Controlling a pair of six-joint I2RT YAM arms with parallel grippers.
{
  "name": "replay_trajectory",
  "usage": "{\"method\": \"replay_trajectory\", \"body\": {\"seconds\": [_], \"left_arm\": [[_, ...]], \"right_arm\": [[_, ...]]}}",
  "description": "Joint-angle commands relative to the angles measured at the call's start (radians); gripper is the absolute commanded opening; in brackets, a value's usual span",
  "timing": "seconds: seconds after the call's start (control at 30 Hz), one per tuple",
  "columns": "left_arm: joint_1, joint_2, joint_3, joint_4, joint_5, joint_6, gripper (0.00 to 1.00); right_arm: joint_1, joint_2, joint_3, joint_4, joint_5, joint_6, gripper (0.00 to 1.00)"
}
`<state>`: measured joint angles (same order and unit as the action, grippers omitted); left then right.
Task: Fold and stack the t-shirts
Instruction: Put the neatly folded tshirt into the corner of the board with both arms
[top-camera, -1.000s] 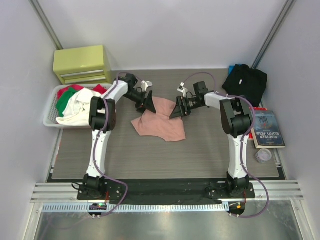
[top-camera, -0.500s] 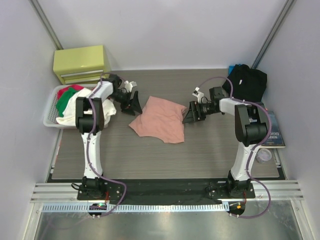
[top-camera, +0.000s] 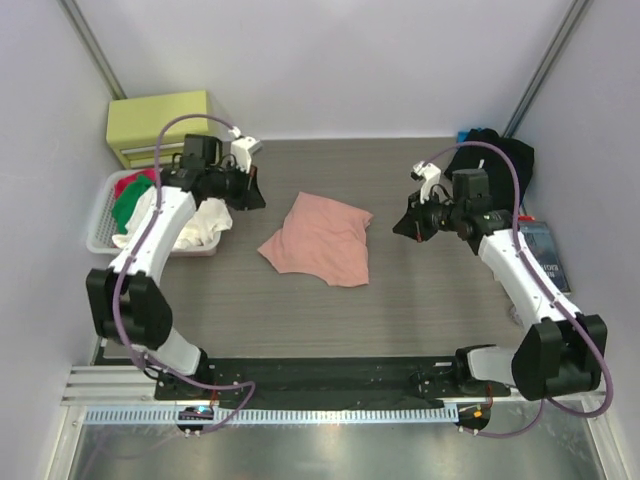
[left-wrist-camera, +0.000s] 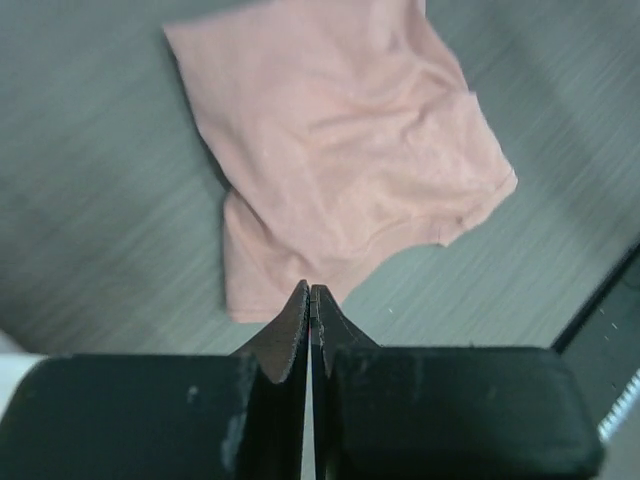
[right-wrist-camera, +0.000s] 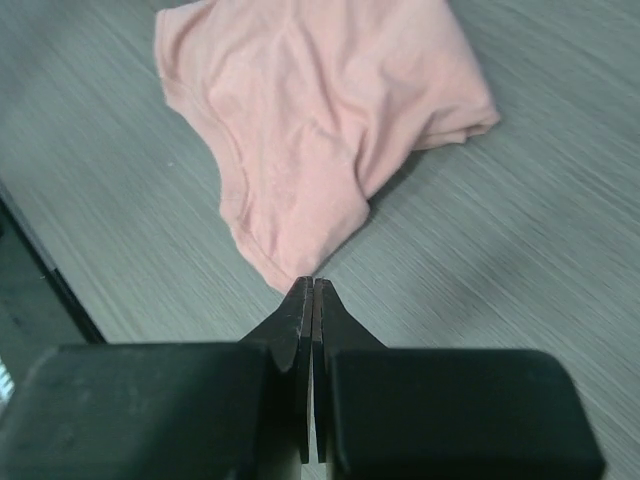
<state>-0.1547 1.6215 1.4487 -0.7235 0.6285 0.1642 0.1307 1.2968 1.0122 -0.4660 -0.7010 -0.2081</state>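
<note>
Since the earlier frames both arms have been drawn outward from the middle. The salmon-pink t-shirt (top-camera: 320, 240) has been left loose near the centre of the surface (top-camera: 300, 320), roughly folded but skewed, with uneven edges. The left tool (left-wrist-camera: 310, 290) is clenched, tips touching and nothing between them, well to the left of the shirt. The right tool (right-wrist-camera: 313, 283) is likewise clenched and empty, off to the right.

The fold is judged unfinished. If only one layer is pinched, the bundle is likely to be pulled open. If it is stacked as it lies, a lopsided pile may result.

The black t-shirt (top-camera: 490, 165) is bunched, unfolded, in the far right corner behind the right arm, where a reach may be cramped by the wall. A white basket (top-camera: 97, 228) of other clothes is placed at the left edge, near the left tool, which could snag its contents. A yellow-green drawer box (top-camera: 165, 128) is set behind the basket. A book (top-camera: 540, 262) and a small round container (top-camera: 527, 311) are set at the right edge, well apart from the pink shirt.
</note>
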Motion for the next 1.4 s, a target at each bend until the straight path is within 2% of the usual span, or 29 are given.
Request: {"method": "replay_trajectory", "body": {"seconds": [0.0,0.27,0.43,0.6,0.7,0.77,0.97,1.1,1.33,1.37], "left_arm": [[0.007,-0.136,-0.068,0.139,-0.122,-0.029,0.0],[0.029,-0.425,-0.198,0.315,-0.41,0.004,0.0],[0.083,-0.538,-0.232,0.322,-0.449,0.034,0.0],[0.122,-0.577,-0.289,0.335,-0.449,0.041,0.0],[0.15,-0.583,-0.298,0.331,-0.438,0.034,0.0],[0.204,-0.606,-0.303,0.332,-0.417,0.02,0.0],[0.262,-0.644,-0.32,0.346,-0.391,-0.003,0.0],[0.279,-0.65,-0.343,0.355,-0.385,-0.008,0.0],[0.288,-0.64,-0.353,0.366,-0.378,-0.009,0.0],[0.288,-0.638,-0.353,0.366,-0.381,-0.006,0.0]], "right_arm": [[0.09,0.089,0.023,-0.083,0.191,-0.016,0.01],[0.216,0.422,0.284,-0.053,0.279,0.015,0.01],[0.283,0.609,0.511,-0.062,0.353,0.026,0.01],[0.354,0.815,0.754,-0.124,0.368,0.021,0.01],[0.377,0.923,0.834,-0.152,0.367,0.027,0.01],[0.383,0.94,0.826,-0.14,0.348,0.044,0.01],[0.406,0.975,0.763,-0.106,0.351,0.039,0.01],[0.446,0.944,0.686,-0.105,0.345,0.024,0.01],[0.601,0.826,0.507,-0.102,0.265,0.024,0.01],[0.654,0.813,0.462,-0.089,0.261,0.026,0.01]]}}
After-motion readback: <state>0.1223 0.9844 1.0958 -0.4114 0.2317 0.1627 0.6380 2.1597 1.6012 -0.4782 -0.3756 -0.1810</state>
